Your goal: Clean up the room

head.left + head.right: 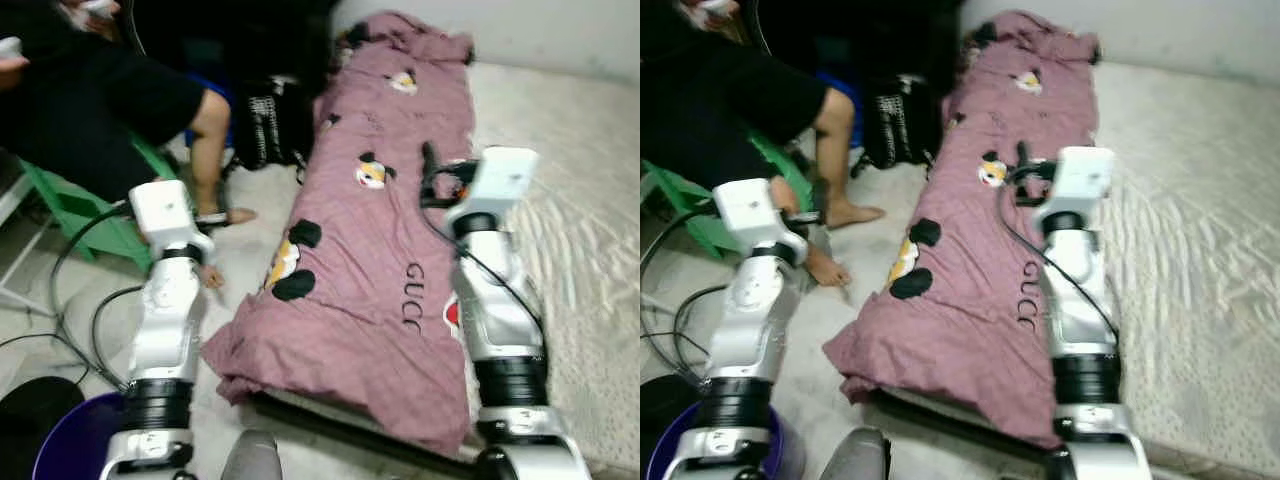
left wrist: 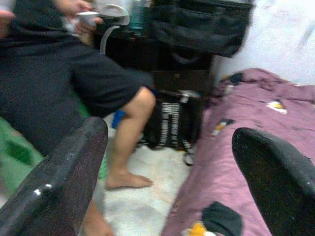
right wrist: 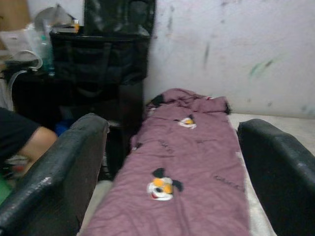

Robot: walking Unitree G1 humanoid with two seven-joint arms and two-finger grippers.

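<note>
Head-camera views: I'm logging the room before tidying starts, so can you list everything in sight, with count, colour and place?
Blanket: one, mauve with cartoon patches, lying lengthwise along the mattress's left edge.
Mattress: one, cream, on the floor at right.
Bag: one, black with white stripes, on the floor beside the blanket's far end.
Chair: one, green, at left under the seated person.
Cables: black, on the floor at left.
Bin: one, purple, bottom left.
Person: one, dark clothes, bare feet on the floor.
Left gripper: open, over the floor.
Right gripper: open, above the blanket.
</note>
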